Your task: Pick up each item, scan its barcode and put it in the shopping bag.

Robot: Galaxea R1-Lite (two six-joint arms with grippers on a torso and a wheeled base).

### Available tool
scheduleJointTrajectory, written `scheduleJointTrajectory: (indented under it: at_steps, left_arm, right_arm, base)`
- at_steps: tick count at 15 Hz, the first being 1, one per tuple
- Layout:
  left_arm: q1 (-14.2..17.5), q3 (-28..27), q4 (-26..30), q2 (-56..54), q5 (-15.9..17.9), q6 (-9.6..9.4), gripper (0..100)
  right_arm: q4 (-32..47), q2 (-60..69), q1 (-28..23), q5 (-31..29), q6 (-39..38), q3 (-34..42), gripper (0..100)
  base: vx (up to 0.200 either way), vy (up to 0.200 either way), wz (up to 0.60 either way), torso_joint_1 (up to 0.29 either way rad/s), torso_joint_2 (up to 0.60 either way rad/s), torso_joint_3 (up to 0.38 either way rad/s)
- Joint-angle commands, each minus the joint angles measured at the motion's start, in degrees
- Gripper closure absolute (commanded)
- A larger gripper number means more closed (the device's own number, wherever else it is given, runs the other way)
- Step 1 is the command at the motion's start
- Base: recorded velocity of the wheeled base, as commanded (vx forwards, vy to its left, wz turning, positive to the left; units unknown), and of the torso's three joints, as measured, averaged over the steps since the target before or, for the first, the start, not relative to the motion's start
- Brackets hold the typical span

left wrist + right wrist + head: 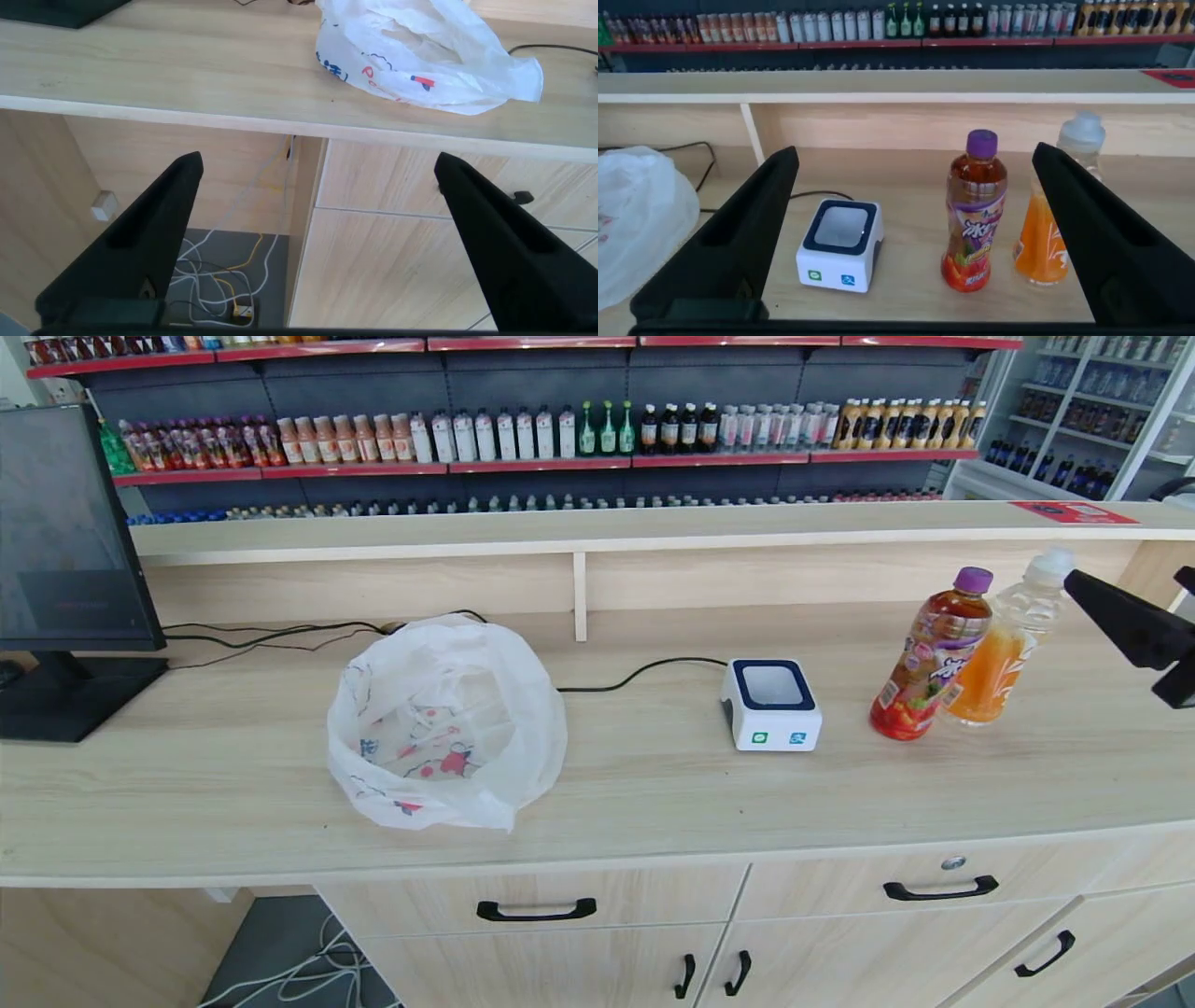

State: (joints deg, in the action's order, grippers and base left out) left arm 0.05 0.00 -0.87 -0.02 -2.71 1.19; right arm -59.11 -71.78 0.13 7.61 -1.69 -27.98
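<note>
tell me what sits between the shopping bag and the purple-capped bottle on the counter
The white barcode scanner stands between the shopping bag and the purple-capped bottle, apart from both, as the head view shows.

Bright, even indoor light, apparently from overhead. Counter lit uniformly; shadows soft, short, hugging bases of shopping bag and scanner. Orange bottle glows with light passing through (purple-capped bottle less so). Bag near white along top folds. Monitor screen dark, faint reflection. Head view bends straight lines toward edges: counter front bows, shelves slant. Under-counter space dimmer. Left gripper and right gripper near-black shapes, no surface detail.
</note>
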Motion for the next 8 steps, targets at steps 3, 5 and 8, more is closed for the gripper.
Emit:
scheduleJointTrajectory:
  at_steps: [3, 5, 8]
  left_arm:
    - [0.0, 0.0, 0.0, 0.0, 0.0, 0.04, 0]
    - [0.0, 0.0, 0.0, 0.0, 0.0, 0.04, 0]
    - [0.0, 0.0, 0.0, 0.0, 0.0, 0.12, 0]
  right_arm:
    - [-11.6, -16.6, -1.7, 3.2, -1.0, 1.1, 0]
    - [-18.8, -21.9, -2.8, 4.4, -1.3, 2.6, 0]
    - [-26.1, -28.8, -4.9, 8.5, -0.8, 3.7, 0]
  base:
    - [0.000, 0.000, 0.00, 0.000, 0.00, 0.000]
    - [0.000, 0.000, 0.00, 0.000, 0.00, 0.000]
    - [0.000, 0.000, 0.00, 0.000, 0.00, 0.000]
